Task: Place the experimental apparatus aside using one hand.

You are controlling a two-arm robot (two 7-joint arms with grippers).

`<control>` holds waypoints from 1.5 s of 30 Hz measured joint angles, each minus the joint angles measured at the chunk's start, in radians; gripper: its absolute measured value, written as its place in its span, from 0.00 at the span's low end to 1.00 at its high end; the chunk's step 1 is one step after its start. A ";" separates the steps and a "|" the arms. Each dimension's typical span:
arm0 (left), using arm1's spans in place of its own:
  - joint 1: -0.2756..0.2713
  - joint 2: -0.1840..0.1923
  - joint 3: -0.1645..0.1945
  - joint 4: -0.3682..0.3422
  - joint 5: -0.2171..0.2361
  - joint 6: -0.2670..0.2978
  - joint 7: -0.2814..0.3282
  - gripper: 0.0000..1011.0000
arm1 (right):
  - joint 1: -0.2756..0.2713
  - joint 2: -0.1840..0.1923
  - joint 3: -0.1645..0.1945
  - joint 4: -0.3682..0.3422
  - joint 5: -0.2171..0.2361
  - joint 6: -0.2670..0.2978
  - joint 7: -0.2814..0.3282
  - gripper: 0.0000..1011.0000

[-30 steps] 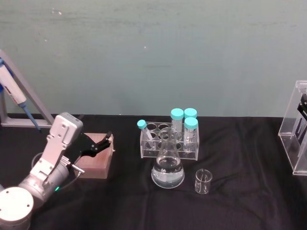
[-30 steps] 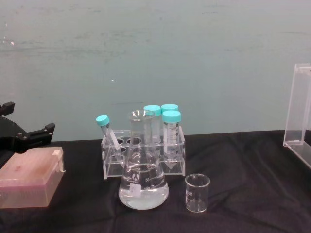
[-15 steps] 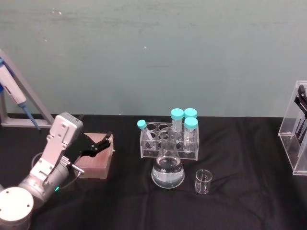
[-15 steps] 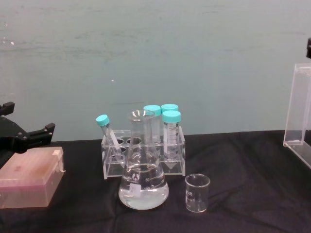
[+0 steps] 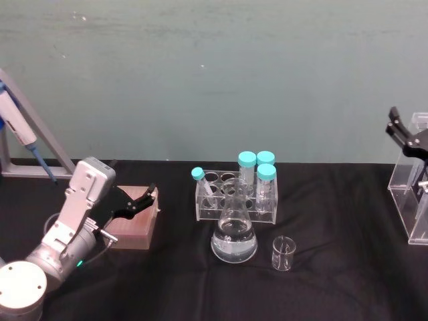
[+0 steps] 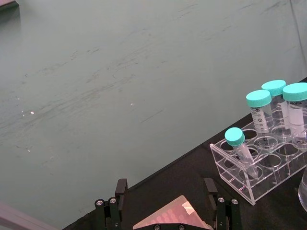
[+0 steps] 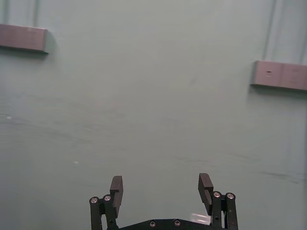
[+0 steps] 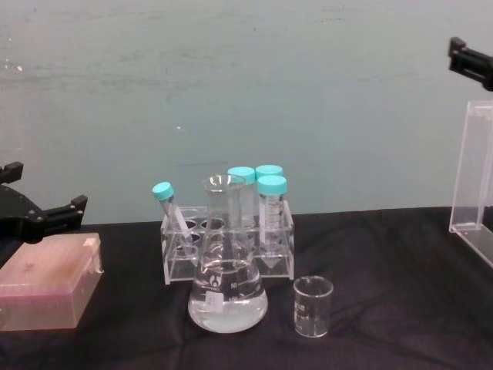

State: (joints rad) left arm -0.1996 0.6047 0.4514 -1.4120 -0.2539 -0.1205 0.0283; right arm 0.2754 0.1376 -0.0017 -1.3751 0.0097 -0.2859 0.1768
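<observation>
The conical flask (image 5: 234,235) (image 8: 227,277) with clear liquid stands mid-table, and the small glass beaker (image 5: 283,253) (image 8: 313,306) sits just to its right. At the right edge is the tall clear acrylic stand (image 5: 413,194) (image 8: 471,177). My right gripper (image 5: 396,126) (image 8: 468,60) hangs above that stand's top, open and holding nothing; in the right wrist view it (image 7: 160,187) faces the green wall. My left gripper (image 5: 148,198) (image 8: 50,185) (image 6: 165,191) is open above the pink box, far left of the flask.
A clear rack (image 5: 235,197) (image 8: 229,247) (image 6: 259,165) of teal-capped tubes stands right behind the flask. A pink tip box (image 5: 134,224) (image 8: 46,281) (image 6: 172,218) lies at the left. A blue pipette (image 5: 20,134) leans on a grey stand at the far left.
My right gripper has risen from the acrylic stand at the right edge and now hangs above it, shifted slightly left. The left arm and the glassware have not moved.
</observation>
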 joint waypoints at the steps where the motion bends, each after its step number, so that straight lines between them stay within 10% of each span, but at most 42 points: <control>1: 0.000 0.000 0.000 0.000 0.000 0.000 0.000 0.99 | 0.002 0.006 -0.012 0.002 0.011 0.002 0.020 0.99; 45: 0.000 0.000 0.000 0.000 0.000 0.000 0.000 0.99 | -0.028 0.190 -0.205 0.058 0.246 0.092 0.363 0.99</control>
State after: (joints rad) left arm -0.1995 0.6047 0.4514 -1.4120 -0.2539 -0.1205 0.0283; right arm 0.2475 0.3274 -0.2071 -1.3171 0.2554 -0.1942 0.5398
